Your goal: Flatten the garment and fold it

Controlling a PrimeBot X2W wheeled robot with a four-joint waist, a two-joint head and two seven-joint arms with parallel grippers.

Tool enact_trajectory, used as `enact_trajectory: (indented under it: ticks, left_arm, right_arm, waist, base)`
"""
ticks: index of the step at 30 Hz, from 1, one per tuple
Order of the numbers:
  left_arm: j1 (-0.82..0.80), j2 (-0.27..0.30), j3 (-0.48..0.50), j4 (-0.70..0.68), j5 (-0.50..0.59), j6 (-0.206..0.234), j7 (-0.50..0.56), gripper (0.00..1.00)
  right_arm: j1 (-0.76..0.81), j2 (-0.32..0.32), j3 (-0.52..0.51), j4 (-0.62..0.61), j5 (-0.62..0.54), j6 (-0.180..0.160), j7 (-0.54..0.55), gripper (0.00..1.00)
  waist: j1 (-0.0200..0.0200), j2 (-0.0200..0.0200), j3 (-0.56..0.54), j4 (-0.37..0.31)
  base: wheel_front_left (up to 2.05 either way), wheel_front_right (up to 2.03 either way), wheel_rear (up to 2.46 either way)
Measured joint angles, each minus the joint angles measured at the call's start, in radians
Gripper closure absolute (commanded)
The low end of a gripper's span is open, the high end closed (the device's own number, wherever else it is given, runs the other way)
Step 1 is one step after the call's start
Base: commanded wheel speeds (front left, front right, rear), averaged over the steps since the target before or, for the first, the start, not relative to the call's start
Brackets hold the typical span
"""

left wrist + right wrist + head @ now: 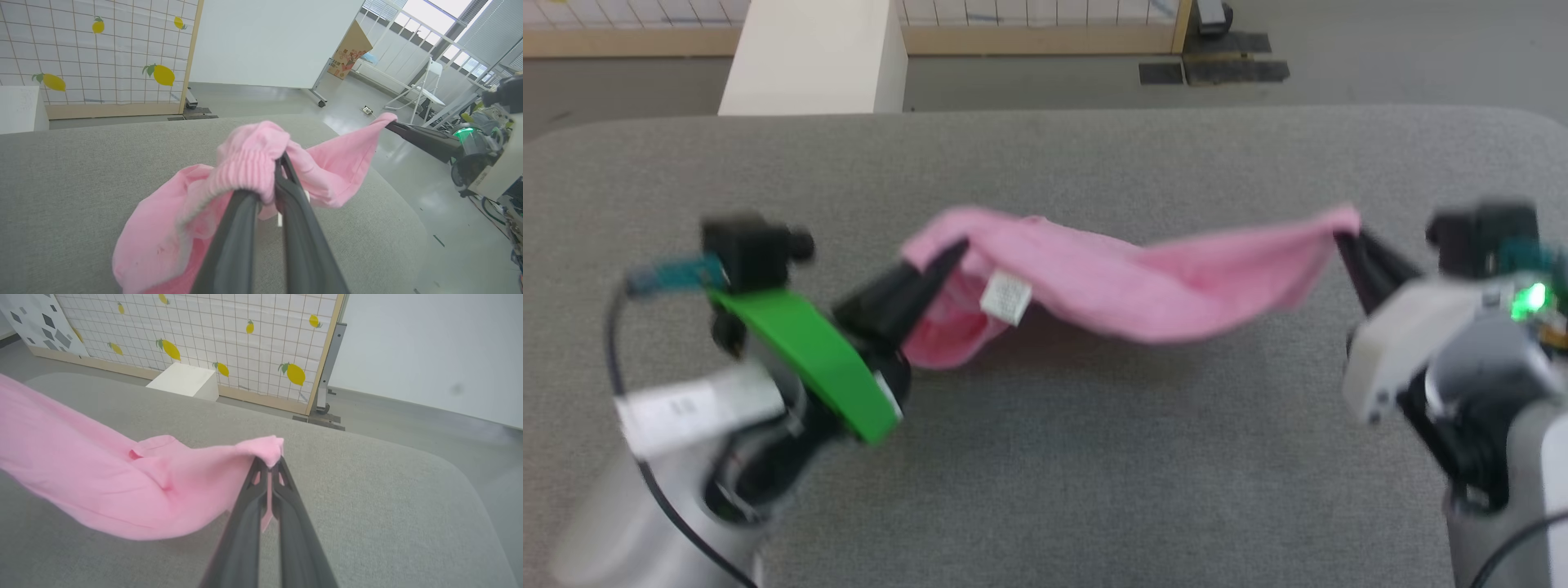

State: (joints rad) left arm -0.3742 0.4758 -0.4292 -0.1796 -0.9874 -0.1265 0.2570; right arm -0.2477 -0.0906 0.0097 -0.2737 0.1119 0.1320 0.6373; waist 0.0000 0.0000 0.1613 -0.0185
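Observation:
The light pink garment [1143, 282] hangs stretched between my two grippers above the grey table [1045, 457], sagging in the middle. Its white care label [1006, 296] dangles near the left end. My left gripper [952, 253] is shut on the gathered ribbed hem [249, 167] at the garment's left end. My right gripper [1343, 237] is shut on the right corner [265, 451]. In the left wrist view the cloth [171, 220] bunches over my dark fingers [294, 228], and my right gripper [392, 124] pinches the far corner.
A white box [817, 57] stands on the floor beyond the table's far edge. A lemon-patterned panel [212, 339] lines the wall behind. Black mats [1217, 69] lie on the floor at the back right. The table's rounded right edge [461, 477] is close.

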Motion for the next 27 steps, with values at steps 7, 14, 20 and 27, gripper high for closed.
enact_trajectory:
  ticks: [7,14,20,27]
  left_arm:
    - [-0.313,0.06,0.069,0.026,-0.117,0.026,0.208,1.0]
    - [-0.672,0.047,0.101,0.216,-0.023,0.086,0.217,1.0]
    - [-0.887,-0.033,0.152,0.367,0.047,0.103,0.048,1.0]
    - [-0.961,-0.072,0.184,0.483,0.072,0.054,-0.105,1.0]
  right_arm:
    - [-0.435,-0.088,0.137,0.095,0.043,0.0,0.114,1.0]
    - [-0.858,-0.082,0.176,0.342,-0.027,0.0,0.07,1.0]
    - [-1.074,-0.029,0.114,0.501,-0.144,0.0,-0.118,1.0]
    - [-1.149,0.003,0.038,0.615,-0.23,0.0,-0.301,1.0]
  waist:
    - [0.0,0.0,0.083,-0.012]
    - [0.0002,0.0,0.202,-0.023]
    - [0.0003,0.0,0.3,-0.034]
    - [0.0003,0.0,0.354,-0.041]
  base:
    - [0.0,0.0,0.0]
    - [0.0,0.0,0.0]
    - [0.0,0.0,0.0]
    - [0.0,0.0,0.0]
